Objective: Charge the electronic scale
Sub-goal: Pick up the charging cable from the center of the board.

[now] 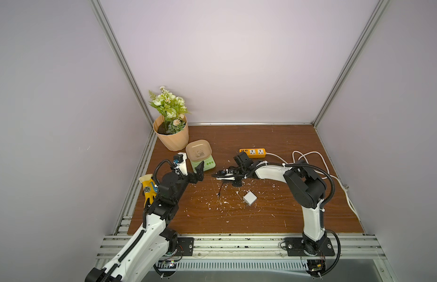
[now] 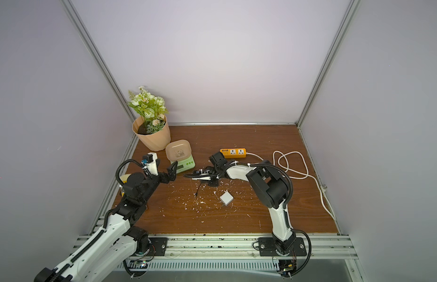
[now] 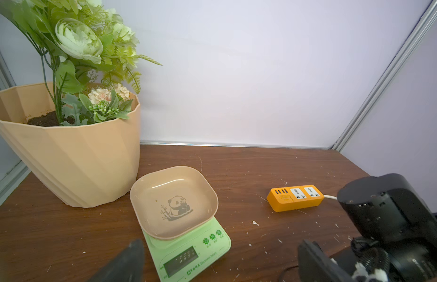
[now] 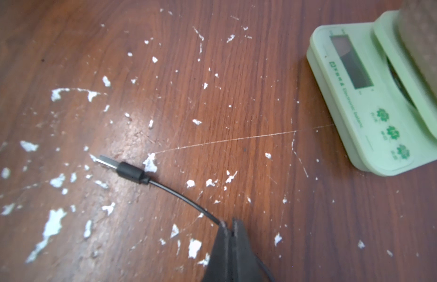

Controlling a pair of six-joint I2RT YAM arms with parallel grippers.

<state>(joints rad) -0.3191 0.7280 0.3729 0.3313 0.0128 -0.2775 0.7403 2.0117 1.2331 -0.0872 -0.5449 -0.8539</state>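
the right fingers (image 4: 227, 246) are pinched shut on a thin black USB cable (image 4: 180, 194), far end hidden behind them; left fingers (image 3: 124, 263) wide open by the light-green electronic scale (image 3: 188, 254)

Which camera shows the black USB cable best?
The right wrist view: the black USB cable, plug and cord, is close and sharp, pinched in the shut right tool. Both top views show only a thin dangling line; the left wrist view, barely a sliver.

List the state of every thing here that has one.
scale: tray empty, display blank.
cable: unplugged, pinched by right gripper.
charger: lying loose, nothing plugged in.
power strip: sockets empty.
left gripper: open, empty.
right gripper: shut on cable.
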